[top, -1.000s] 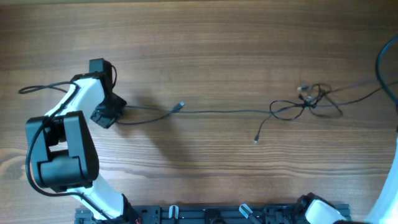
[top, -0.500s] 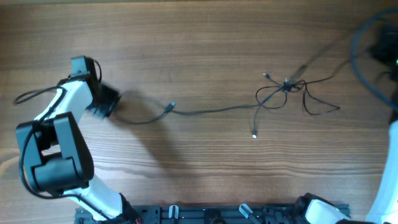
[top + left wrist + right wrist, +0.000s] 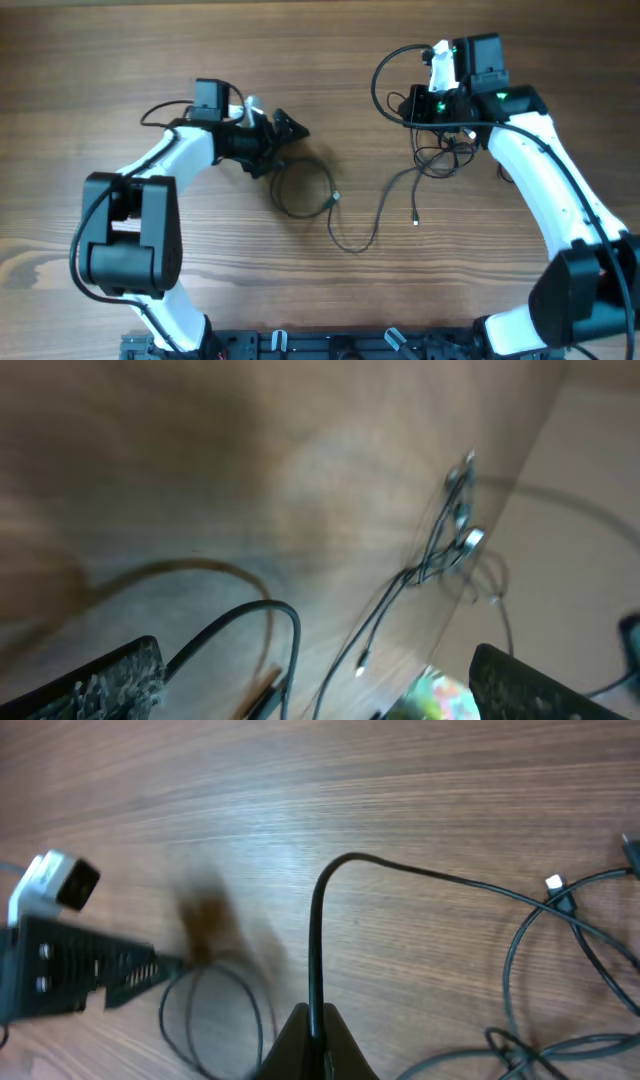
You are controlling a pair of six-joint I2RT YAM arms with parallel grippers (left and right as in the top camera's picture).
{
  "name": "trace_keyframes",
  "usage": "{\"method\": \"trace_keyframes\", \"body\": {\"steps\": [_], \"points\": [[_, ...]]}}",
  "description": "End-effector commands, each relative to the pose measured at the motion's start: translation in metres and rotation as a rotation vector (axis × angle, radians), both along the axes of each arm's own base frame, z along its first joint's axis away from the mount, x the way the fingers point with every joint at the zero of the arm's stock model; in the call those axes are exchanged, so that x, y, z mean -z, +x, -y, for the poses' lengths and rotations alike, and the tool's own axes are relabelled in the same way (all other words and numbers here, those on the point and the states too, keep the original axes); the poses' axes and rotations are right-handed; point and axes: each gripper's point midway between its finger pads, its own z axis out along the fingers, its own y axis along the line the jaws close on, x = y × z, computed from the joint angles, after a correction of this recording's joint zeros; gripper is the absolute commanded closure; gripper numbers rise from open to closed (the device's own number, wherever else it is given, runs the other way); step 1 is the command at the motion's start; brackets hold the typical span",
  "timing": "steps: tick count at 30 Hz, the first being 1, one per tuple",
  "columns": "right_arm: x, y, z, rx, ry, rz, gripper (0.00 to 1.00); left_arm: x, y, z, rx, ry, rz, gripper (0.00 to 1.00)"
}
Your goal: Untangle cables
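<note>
Cables (image 3: 443, 158) are black and thin, and they're spread across the middle and right of the tabletop (image 3: 320, 40). Jaws first. The right jaws are pinched shut on one cord. In the right wrist view it comes straight up out of the closed tips, arches over and runs off toward a small plug (image 3: 553, 881). The left jaws are spread wide and aren't holding anything. The left wrist view is pretty blurry, but a cord curves through the gap low down, and I can't tell if it touches either side.

Just beside the left jaws, on the near-edge side, a loose loop (image 3: 305, 190) lies flat about mid-tabletop. It has a silvery plug end (image 3: 335, 198) on its right. From there a cord dips toward the near edge, swings back up and heads right into the tangle. The knotted bit sits right by the right jaws, right of centre and closer to the far edge. A second plug end (image 3: 415, 220) lies on its own between the loop and the tangle, a little nearer the near edge.

The left arm (image 3: 175, 155) comes up from the near-left corner and bends across to the right. The right arm (image 3: 540, 170) comes up from the near-right corner and leans left.
</note>
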Motion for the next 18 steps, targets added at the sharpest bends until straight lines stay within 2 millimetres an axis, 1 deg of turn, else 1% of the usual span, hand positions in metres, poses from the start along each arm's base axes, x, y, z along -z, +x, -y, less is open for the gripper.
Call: {"method": "trace_keyframes", "body": {"steps": [1,2,3,5,6,7,8,9,10,11,13,15,18], "points": [[-0.012,-0.006,-0.028,-0.170,0.130,0.031,0.95,0.027,-0.010,-0.006,0.015,0.136,-0.016,0.00],[-0.017,-0.014,-0.042,-0.258,0.168,0.049,0.95,0.030,-0.009,-0.007,0.014,0.164,-0.011,0.00],[-0.018,-0.022,-0.052,-0.321,0.175,0.058,0.96,0.031,-0.009,-0.007,0.014,0.177,-0.009,0.00],[-0.010,-0.033,-0.064,-0.370,0.122,0.048,0.95,0.031,-0.009,-0.004,0.011,0.176,-0.010,0.00],[-0.004,-0.035,-0.067,-0.372,0.075,0.042,0.93,0.031,-0.009,-0.004,0.001,0.174,-0.020,0.00],[0.001,-0.037,-0.071,-0.374,0.022,0.044,0.87,0.031,-0.009,-0.004,-0.006,0.172,-0.027,0.00],[0.006,-0.037,-0.074,-0.376,-0.028,0.052,0.66,0.031,-0.009,-0.004,-0.018,0.170,-0.039,0.00],[0.010,-0.036,-0.074,-0.371,-0.089,0.067,0.40,0.031,-0.009,-0.004,-0.018,0.170,-0.038,0.00],[0.014,-0.032,-0.071,-0.350,-0.165,0.083,0.23,0.031,-0.009,-0.004,-0.018,0.170,-0.039,0.00],[0.017,-0.026,-0.063,-0.296,-0.251,0.096,0.00,0.032,-0.010,-0.004,-0.018,0.171,-0.042,0.00],[0.018,-0.017,-0.045,-0.153,-0.318,0.083,0.00,0.033,-0.013,-0.005,-0.017,0.176,-0.060,0.00],[0.014,-0.010,-0.026,-0.021,-0.335,0.069,0.00,0.039,-0.020,-0.012,-0.025,0.218,-0.096,0.00],[0.000,0.002,0.012,0.162,-0.313,0.066,0.00,0.050,-0.031,-0.026,-0.043,0.313,-0.151,0.00]]}}
